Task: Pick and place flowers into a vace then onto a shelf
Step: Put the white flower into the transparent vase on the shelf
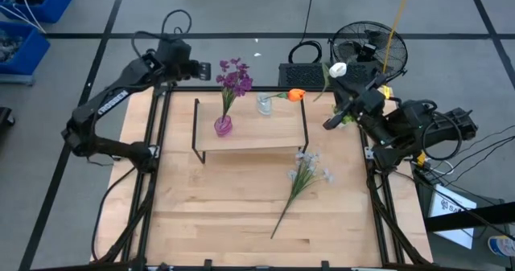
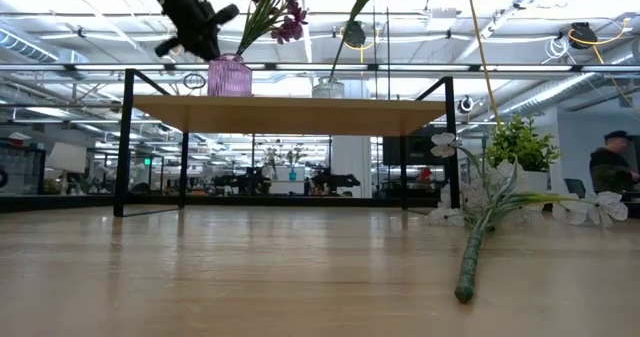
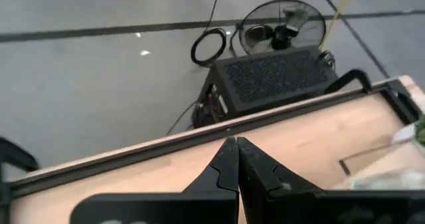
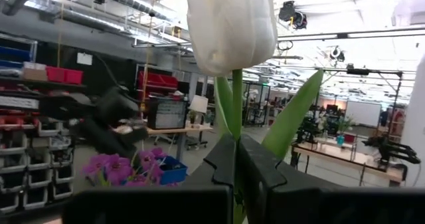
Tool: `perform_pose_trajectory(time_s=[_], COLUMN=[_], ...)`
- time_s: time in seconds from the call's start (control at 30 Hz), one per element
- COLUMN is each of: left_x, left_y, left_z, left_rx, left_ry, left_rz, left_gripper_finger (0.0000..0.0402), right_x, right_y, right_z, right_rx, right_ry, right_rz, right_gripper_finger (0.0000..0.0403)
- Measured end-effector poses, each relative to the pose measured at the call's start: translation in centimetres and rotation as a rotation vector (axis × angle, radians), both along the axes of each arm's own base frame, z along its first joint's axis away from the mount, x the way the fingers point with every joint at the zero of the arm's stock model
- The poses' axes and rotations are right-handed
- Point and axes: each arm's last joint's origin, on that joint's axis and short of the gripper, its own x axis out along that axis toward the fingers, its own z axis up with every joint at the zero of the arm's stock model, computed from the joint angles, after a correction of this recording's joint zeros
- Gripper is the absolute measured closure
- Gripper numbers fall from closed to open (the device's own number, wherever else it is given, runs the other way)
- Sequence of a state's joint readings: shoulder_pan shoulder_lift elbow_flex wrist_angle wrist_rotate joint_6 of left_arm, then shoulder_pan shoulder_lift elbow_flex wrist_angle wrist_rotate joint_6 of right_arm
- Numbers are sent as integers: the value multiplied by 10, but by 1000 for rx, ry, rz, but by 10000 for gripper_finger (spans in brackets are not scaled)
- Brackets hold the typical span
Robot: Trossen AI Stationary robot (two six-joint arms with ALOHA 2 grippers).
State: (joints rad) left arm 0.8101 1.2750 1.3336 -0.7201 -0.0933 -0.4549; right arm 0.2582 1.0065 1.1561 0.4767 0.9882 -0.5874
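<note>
Right end effector [image 4: 236, 151], clenched on the stem of the white bud [image 4: 231, 26], holds it upright above the table's [image 1: 241, 199] far right corner. Left end effector [image 3: 236, 159], clenched and empty, hovers past the shelf [image 1: 249, 146].

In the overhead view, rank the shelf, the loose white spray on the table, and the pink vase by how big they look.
1. shelf
2. white spray
3. pink vase
</note>
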Motion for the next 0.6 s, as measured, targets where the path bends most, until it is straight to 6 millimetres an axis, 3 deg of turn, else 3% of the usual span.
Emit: perform_pose_trajectory(time_s=[0.27,0.47,0.6], left_x=[-10,25,54], left_y=[43,74,83], left_z=[-43,-68,-90], left_rx=[-145,-153,-205], left_ry=[-81,-287,-373], left_rz=[-32,-222,-324], left_gripper_finger=[401,401,402], right_x=[0,1,2], right_y=[4,4,4], right_z=[-2,-3,-3], right_rx=[-6,-9,-9], right_ry=[20,34,35], right_rz=[19,18,17], right_gripper_finger=[403,403,403])
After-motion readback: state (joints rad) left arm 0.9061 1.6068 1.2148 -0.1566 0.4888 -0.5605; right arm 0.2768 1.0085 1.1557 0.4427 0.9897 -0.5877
